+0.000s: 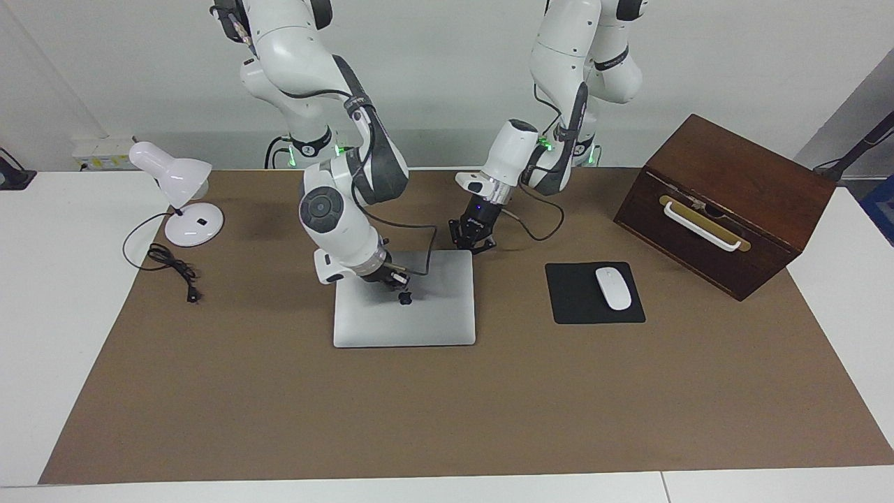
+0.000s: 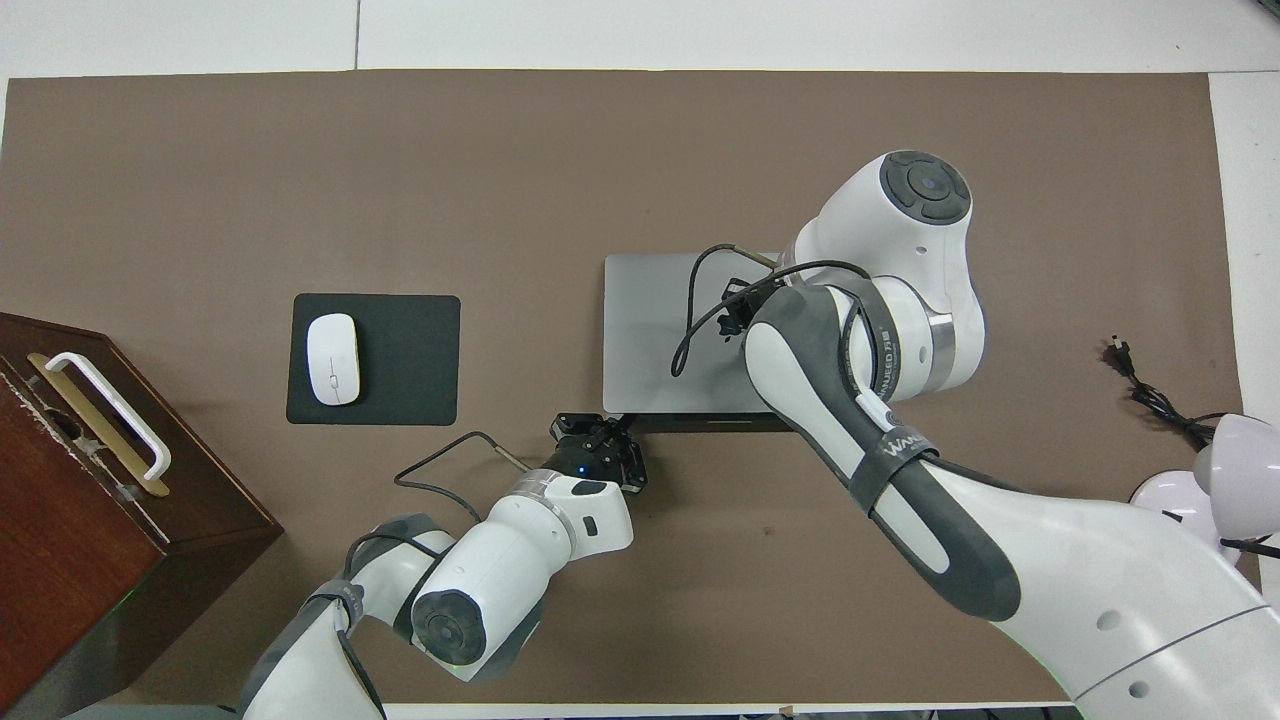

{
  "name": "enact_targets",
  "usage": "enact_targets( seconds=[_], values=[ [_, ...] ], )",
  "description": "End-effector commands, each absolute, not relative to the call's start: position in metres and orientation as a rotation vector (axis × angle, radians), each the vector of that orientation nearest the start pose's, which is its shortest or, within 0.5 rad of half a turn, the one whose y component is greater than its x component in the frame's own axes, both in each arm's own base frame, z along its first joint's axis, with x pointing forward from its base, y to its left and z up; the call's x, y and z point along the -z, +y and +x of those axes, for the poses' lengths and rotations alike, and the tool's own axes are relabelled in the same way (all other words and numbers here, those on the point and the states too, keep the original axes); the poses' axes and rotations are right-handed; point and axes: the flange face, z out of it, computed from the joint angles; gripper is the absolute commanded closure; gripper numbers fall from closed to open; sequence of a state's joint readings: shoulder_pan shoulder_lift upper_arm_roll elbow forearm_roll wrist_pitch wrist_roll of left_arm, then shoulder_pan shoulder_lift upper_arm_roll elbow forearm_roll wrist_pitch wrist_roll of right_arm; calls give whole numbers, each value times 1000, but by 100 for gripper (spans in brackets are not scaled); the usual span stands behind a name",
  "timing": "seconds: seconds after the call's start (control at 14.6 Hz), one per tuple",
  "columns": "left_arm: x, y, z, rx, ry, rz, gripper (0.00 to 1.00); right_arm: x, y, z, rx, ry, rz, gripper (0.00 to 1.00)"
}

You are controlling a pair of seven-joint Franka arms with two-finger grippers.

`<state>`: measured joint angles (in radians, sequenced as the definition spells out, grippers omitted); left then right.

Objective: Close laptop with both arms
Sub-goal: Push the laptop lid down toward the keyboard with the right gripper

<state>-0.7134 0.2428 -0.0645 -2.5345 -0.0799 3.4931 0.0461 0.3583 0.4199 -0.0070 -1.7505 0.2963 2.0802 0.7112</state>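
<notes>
the brown paper-covered table fills both views; the dark wooden box with a white handle sits at the right of the facing view; the thin silver-grey metal laptop lies at centre frame with its lid still slightly open, dark logo up, so the closing is not done yet and the lid must still be pressed down; the black mouse pad carrying a white mouse lies right of it, the white desk lamp at upper left; the right gripper, fingers together, presses on or sits just above the lid, contact being hard to judge; the left gripper, fingers together and empty, rests at the laptop's front-edge corner.
</notes>
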Motion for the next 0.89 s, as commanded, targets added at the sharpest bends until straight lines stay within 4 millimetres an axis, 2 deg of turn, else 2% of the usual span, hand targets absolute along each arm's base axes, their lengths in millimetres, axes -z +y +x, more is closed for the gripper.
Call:
enact_targets(
  seconds=[0.0, 0.27, 0.48, 0.68, 0.82],
  values=[
    [-242, -330, 377, 1049, 1131, -2990, 100, -311, 240, 603, -286, 738, -2843, 100],
    [-242, -328, 378, 1047, 1124, -2991, 100, -309, 239, 604, -290, 742, -2843, 100],
    [-241, -326, 380, 1045, 1117, -2992, 100, -317, 241, 607, -283, 752, -2837, 100],
    [-242, -326, 380, 1047, 1116, -2992, 100, -343, 238, 612, -240, 748, -2819, 100],
    [-242, -326, 380, 1049, 1106, -2999, 100, -364, 227, 619, -222, 739, -2815, 100]
  ],
)
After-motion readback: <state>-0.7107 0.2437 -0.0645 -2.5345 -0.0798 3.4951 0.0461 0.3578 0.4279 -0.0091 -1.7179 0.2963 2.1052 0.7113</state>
